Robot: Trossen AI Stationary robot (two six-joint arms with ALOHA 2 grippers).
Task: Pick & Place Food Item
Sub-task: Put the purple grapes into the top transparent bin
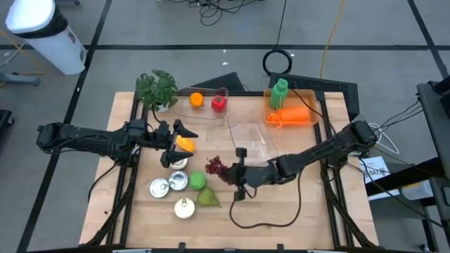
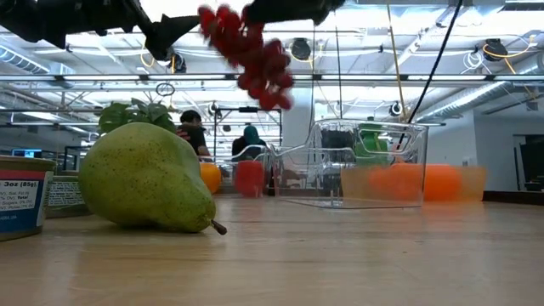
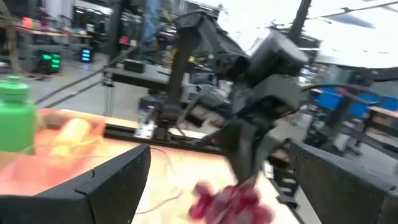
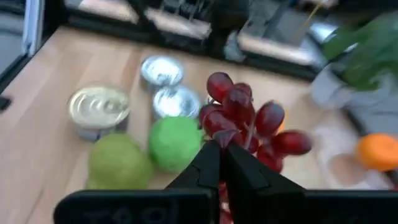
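A bunch of dark red grapes (image 1: 214, 167) hangs in my right gripper (image 1: 227, 171), left of the table's middle and above the green pear (image 1: 208, 199). The low view shows the grapes (image 2: 252, 53) high above the table. My right gripper (image 4: 221, 155) is shut on them. My left gripper (image 1: 180, 146) reaches in from the left and is open; its two fingers stand wide apart in the left wrist view, with nothing between them. An orange-yellow food piece (image 1: 185, 144) shows at its fingers in the high view. A clear box (image 1: 253, 137) stands on the table right of the grapes. My right gripper pinches the grape bunch by its stem end (image 4: 222, 138) between the two shut fingers, right at their tips. The fingers come about level from the table's right side. The bunch is lifted clear of the table and hangs past and below the fingertips (image 2: 255, 59).
Four tins (image 1: 159, 187) (image 1: 178, 180) (image 1: 184, 208), a green round fruit (image 1: 197, 180) and the pear lie near the grapes. At the far edge are a plant (image 1: 156, 88), a clear tray with an orange (image 1: 196, 100) and a red fruit (image 1: 219, 103), and an orange bin (image 1: 294, 116) with a green bottle (image 1: 280, 91) in it.
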